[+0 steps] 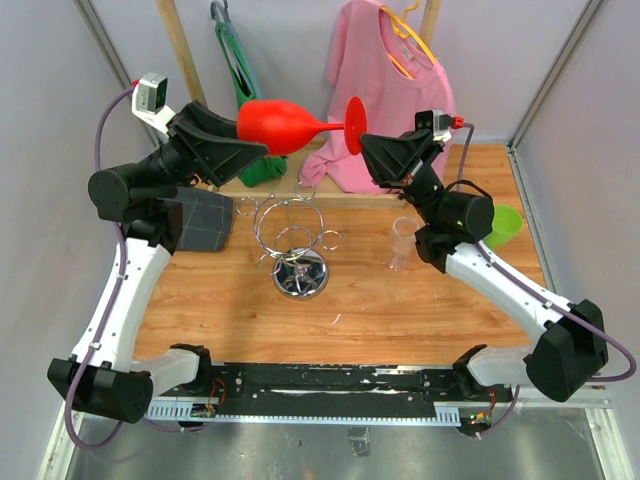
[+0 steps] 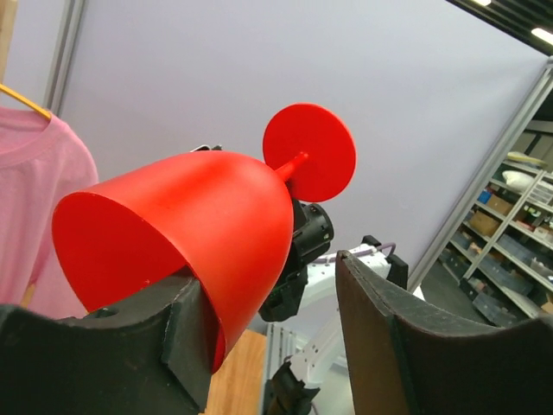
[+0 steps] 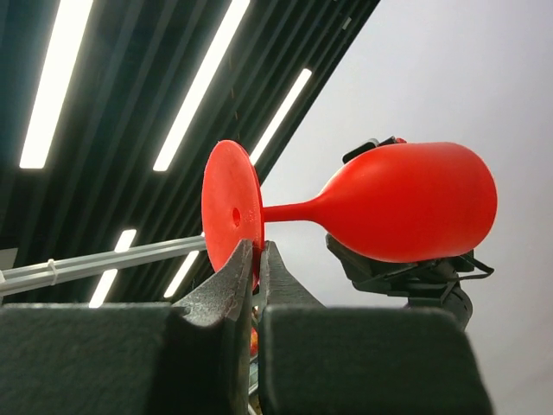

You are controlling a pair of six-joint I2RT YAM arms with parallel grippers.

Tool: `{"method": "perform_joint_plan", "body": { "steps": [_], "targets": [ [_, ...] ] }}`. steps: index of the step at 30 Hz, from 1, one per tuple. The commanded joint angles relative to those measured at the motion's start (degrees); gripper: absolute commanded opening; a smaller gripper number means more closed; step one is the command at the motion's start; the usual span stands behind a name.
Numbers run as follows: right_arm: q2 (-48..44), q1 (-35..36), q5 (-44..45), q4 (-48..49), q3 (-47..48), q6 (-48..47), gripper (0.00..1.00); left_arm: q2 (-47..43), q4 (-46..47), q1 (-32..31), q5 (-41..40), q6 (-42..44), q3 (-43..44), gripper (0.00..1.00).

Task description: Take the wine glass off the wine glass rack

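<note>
The red wine glass point(image 1: 285, 125) hangs on its side high above the table, bowl to the left and foot disc to the right. My right gripper point(image 1: 362, 142) is shut on the rim of the foot disc point(image 3: 232, 212), pinching it edge-on. My left gripper point(image 1: 250, 140) straddles the bowl's wall. One finger point(image 2: 130, 337) touches the bowl near its mouth, while the other finger point(image 2: 389, 337) stands clear, so the jaws are open. The chrome wine glass rack point(image 1: 298, 240) stands below on the table with nothing hanging on its rings.
A clear glass point(image 1: 405, 240) stands on the wooden table right of the rack. A green bowl point(image 1: 505, 225) sits at the right edge and a dark grey pad point(image 1: 205, 220) at the left. A pink shirt point(image 1: 385, 90) and a green cloth point(image 1: 245, 80) hang at the back.
</note>
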Motion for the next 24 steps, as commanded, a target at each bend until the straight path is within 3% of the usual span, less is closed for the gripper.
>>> {"method": "perform_joint_plan", "body": {
  "steps": [1, 10, 14, 18, 24],
  "targets": [
    [3.7, 0.5, -0.2, 3.0, 0.9, 1.0, 0.01, -2.4, 1.4, -0.7, 0.9, 0.5, 1.2, 0.52],
    [7.4, 0.5, 0.7, 9.1, -0.8, 3.4, 0.01, -3.9, -0.8, -0.7, -0.1, 0.8, 1.5, 0.01],
    [9.3, 0.3, -0.7, 12.7, -0.8, 4.4, 0.02, -4.1, -1.9, -0.7, -0.2, 2.5, 2.7, 0.00],
    [6.5, -1.4, -6.7, 9.1, -0.2, 1.6, 0.24, -3.0, -6.0, -0.5, -0.1, 8.0, 6.3, 0.00],
    [-3.8, -5.8, -17.9, -8.8, -0.7, -6.4, 0.45, 3.4, -16.1, -0.5, -1.2, 19.6, 15.0, 0.00]
  ]
}}
